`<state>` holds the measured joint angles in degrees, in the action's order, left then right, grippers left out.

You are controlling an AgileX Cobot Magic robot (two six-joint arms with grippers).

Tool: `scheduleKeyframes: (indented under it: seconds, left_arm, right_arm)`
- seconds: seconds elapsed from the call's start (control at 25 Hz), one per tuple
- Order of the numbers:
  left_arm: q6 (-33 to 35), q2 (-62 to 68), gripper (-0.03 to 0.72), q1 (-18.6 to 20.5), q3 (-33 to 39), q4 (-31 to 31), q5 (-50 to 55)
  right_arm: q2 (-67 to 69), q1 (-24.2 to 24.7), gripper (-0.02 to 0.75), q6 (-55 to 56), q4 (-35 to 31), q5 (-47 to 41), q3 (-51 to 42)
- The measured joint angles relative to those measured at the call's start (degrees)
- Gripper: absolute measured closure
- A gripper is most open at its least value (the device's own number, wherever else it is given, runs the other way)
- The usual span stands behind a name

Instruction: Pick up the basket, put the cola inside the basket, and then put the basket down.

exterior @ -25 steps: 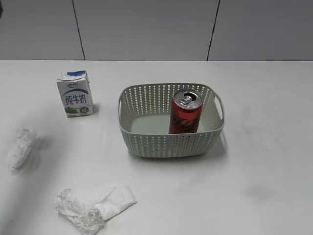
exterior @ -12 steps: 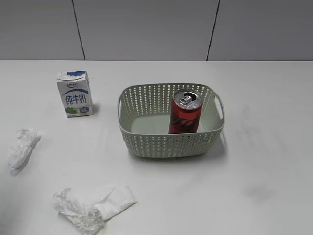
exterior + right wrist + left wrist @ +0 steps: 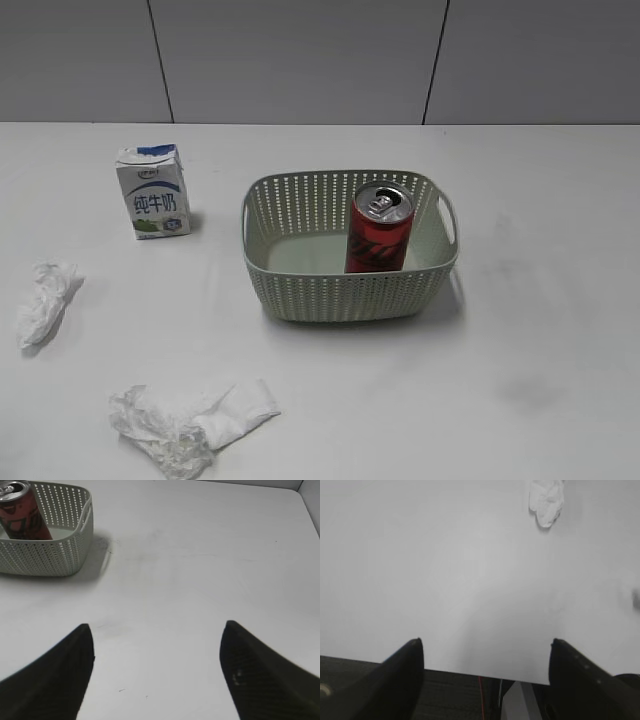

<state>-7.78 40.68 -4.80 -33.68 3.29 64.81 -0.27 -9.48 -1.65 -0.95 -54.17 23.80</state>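
Basket (image 3: 350, 285) sits on table (image 3: 520, 330) right of milk carton (image 3: 152, 190); cola (image 3: 379, 232) upright inside it, near right wall. Left gripper (image 3: 485, 647) & right gripper (image 3: 157, 630) both spread, empty. Basket likely light, stiff; grip via handle holes. Can smooth, prob. slippery.
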Motion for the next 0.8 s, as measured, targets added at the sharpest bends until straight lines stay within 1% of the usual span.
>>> scheduleKeyframes:
  seconds: [0.08, 0.16, 0.48, 0.72, 0.8]
  left_arm:
    - [0.0, -4.65, 0.101, 0.0, 3.2, -0.07, -0.53]
    - [0.0, -9.21, 0.101, 0.0, 4.84, -0.22, -1.03]
    - [0.0, -27.02, 0.101, 0.0, 5.08, -0.22, -1.93]
    - [0.06, -37.83, 0.101, 0.0, 5.08, -0.16, -2.05]
    - [0.06, -39.27, 0.101, 0.0, 5.08, 0.01, -1.87]
  right_arm:
    - [0.0, 0.0, 0.146, 0.0, 0.0, 0.0, 0.0]
    - [0.0, 0.0, 0.148, 0.0, 0.0, 0.0, 0.0]
    - [0.0, 0.0, 0.148, 0.0, 0.0, 0.0, 0.0]
    - [0.0, 0.0, 0.148, 0.0, 0.0, 0.0, 0.0]
    - [0.0, 0.0, 0.148, 0.0, -0.09, 0.0, 0.0]
